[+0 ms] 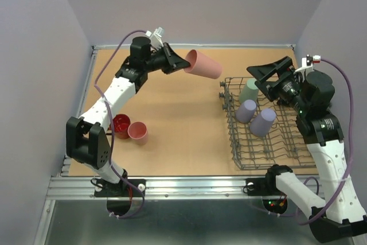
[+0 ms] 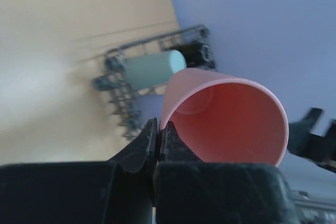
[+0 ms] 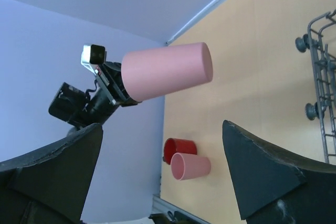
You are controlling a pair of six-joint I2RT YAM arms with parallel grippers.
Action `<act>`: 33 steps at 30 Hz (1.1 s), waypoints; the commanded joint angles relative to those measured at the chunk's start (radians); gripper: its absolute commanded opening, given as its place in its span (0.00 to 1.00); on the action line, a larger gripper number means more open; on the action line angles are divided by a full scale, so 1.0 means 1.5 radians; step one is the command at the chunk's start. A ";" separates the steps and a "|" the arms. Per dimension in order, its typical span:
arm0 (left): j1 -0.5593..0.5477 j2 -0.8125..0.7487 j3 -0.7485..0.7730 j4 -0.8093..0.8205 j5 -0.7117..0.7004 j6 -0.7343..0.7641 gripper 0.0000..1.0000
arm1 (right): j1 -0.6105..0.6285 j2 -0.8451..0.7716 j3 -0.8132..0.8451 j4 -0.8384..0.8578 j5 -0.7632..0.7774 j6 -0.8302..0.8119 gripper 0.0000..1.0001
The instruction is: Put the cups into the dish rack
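L pincer [image 1: 181, 64]: 1 pink cup [image 1: 205, 65]; rack [image 1: 269, 162]: 4

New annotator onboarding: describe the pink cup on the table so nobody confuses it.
Look at the table's left half, away from the rack. By the left arm is a red mug; the pink cup sits right beside it, on the rack side. The other pink cup is in the air, pinched by the left gripper.

a pink cup [image 3: 168, 72] hangs sideways, its mouth end clamped in the left gripper [image 3: 118, 90]. below it, a red mug [image 3: 177, 148] sits just beside a second pink cup [image 3: 190, 166]. to its right is the dish rack [image 3: 323, 95]. the right gripper [image 3: 161, 127] gapes wide above it.
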 commanded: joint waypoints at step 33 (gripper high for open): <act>-0.153 -0.018 -0.143 0.700 -0.012 -0.518 0.00 | 0.000 0.023 -0.117 0.471 0.017 0.253 1.00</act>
